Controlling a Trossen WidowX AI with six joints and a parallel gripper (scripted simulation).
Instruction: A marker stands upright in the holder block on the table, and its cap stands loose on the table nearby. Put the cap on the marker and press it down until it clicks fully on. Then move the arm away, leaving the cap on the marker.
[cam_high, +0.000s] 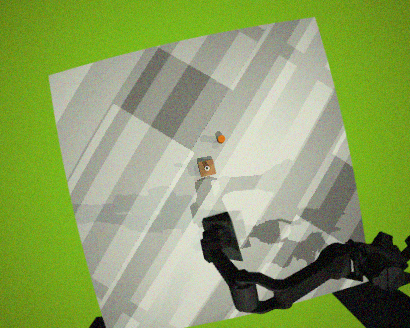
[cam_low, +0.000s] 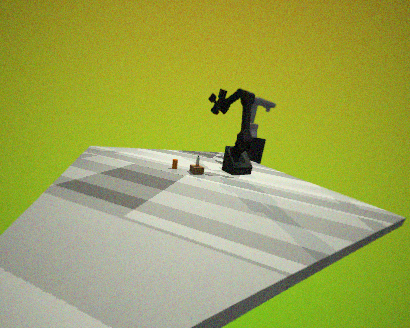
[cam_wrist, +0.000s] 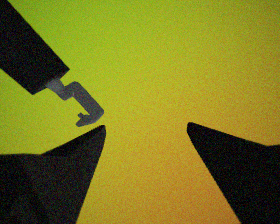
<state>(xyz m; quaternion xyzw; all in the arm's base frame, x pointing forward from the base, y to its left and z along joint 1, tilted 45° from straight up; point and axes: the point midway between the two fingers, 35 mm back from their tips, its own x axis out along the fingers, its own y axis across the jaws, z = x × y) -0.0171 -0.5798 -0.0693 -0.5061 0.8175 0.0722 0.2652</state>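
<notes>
No text, label, brand, number or sign can be read in any of the three views. The tabletop (cam_high: 125, 200) carries only plain grey stripes and patches, and the small items on it are too small and blurred to show any marking.

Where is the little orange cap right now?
In the top view the cap stands on the table near its middle, just up and right of the holder block, apart from it. The gripper is high above, open and empty.
</notes>
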